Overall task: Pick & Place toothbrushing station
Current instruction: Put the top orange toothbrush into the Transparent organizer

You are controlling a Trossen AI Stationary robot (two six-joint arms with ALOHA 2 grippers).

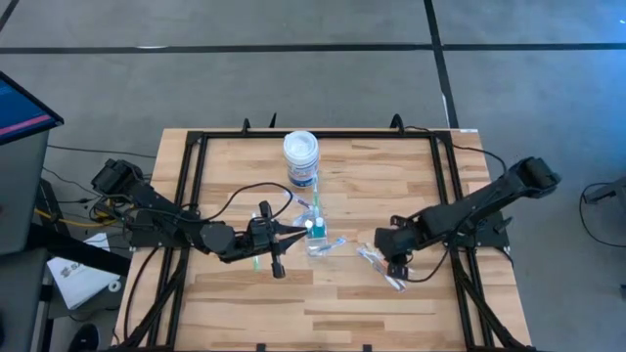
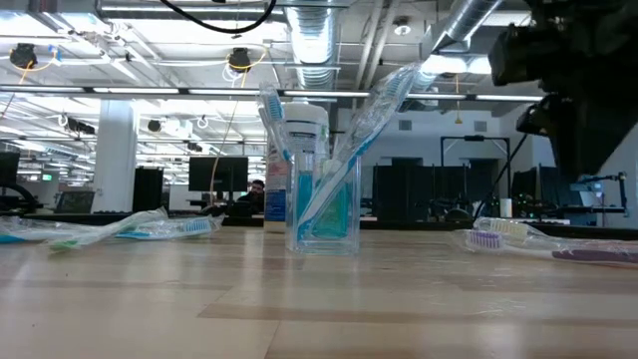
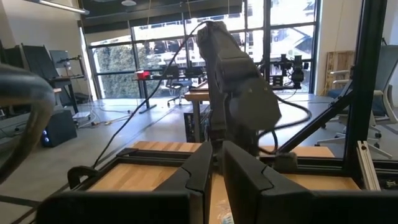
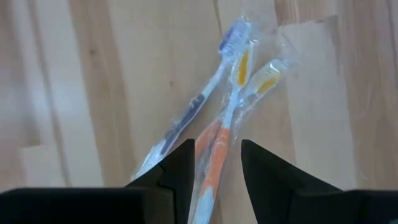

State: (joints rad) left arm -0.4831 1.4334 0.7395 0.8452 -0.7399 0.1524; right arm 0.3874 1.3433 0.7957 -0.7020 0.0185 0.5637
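Two dark arms are seen reaching inward over the wooden table (image 1: 245, 293) from its two sides. The right arm is stretched low from the right edge, and the right gripper (image 4: 216, 163) is pointed down at a small bundle of wrapped toothbrushes (image 4: 227, 106) lying flat on the wood; its fingers (image 4: 177, 168) are parted moderately, and the orange handle of one brush is seen between them, but no grip on it can be confirmed. A purple brush in the same bundle is placed just beside the orange ones. The left arm is extended from the left side, with the left gripper (image 1: 293, 231) pointing toward the table's middle; its fingers (image 3: 198, 177) are almost closed, with only a thin gap, and nothing is held there. The clear plastic cup (image 2: 324, 204) is standing upright near the centre, just beyond the left gripper, with wrapped toothbrushes (image 2: 374, 110) leaning inside it. A white jar with a blue label (image 1: 300, 159) is placed behind the cup. More wrapped brushes (image 2: 110, 231) are lying flat on the table, apart from the cup.
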